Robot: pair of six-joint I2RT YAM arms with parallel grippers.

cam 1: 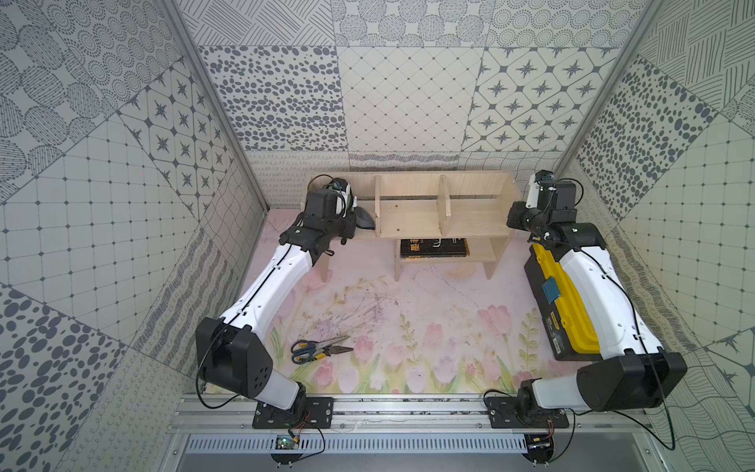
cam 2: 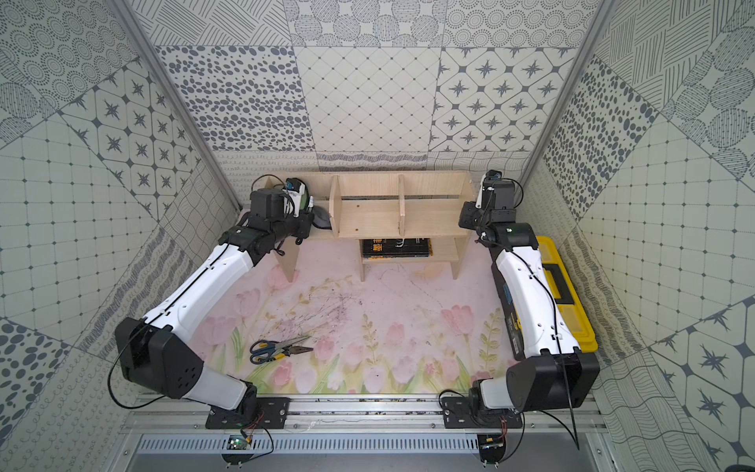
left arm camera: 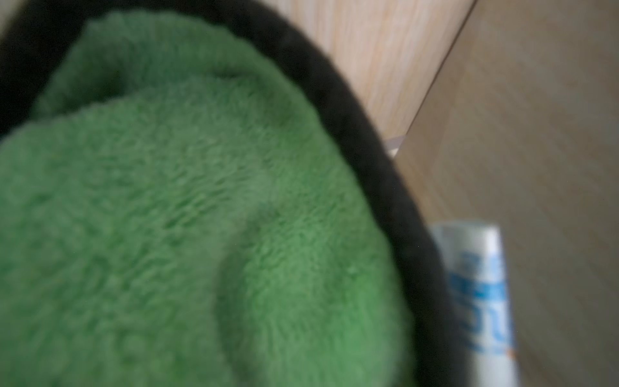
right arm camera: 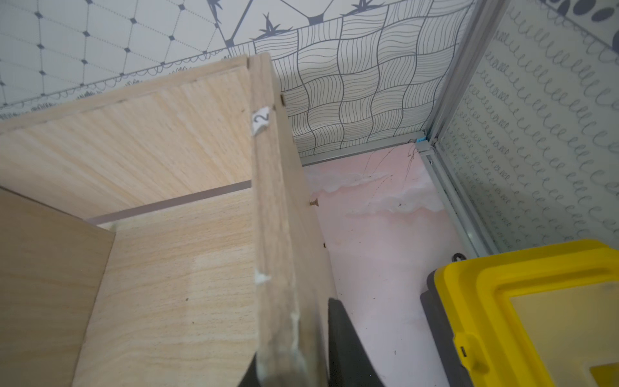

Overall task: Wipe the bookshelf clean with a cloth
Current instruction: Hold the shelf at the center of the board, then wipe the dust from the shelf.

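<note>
This is a robot test booth in a lab, not a home. Printed patterned panels [cam 1: 408, 98] on metal posts [cam 1: 212, 94] wall it in. The left arm [cam 1: 269, 278] and right arm [cam 1: 592, 294] are bolted to a metal rail [cam 1: 408, 412], with bare wires and a circuit board [cam 1: 286, 441] below. A flower-print mat [cam 1: 408, 327] carries props: bookshelf [cam 1: 408, 208], toolbox [cam 2: 572, 314] and scissors [cam 1: 310, 347].

Our left gripper [cam 1: 354, 203] sits inside the bookshelf's [cam 1: 408, 212] end bay, the cloth [left arm camera: 167, 217] bunched against it. Our right gripper [cam 1: 517, 216] straddles the opposite end panel, with the toolbox [cam 1: 572, 314] just to the right of it. A book [cam 1: 433, 247] lies lower, between both grippers.
</note>
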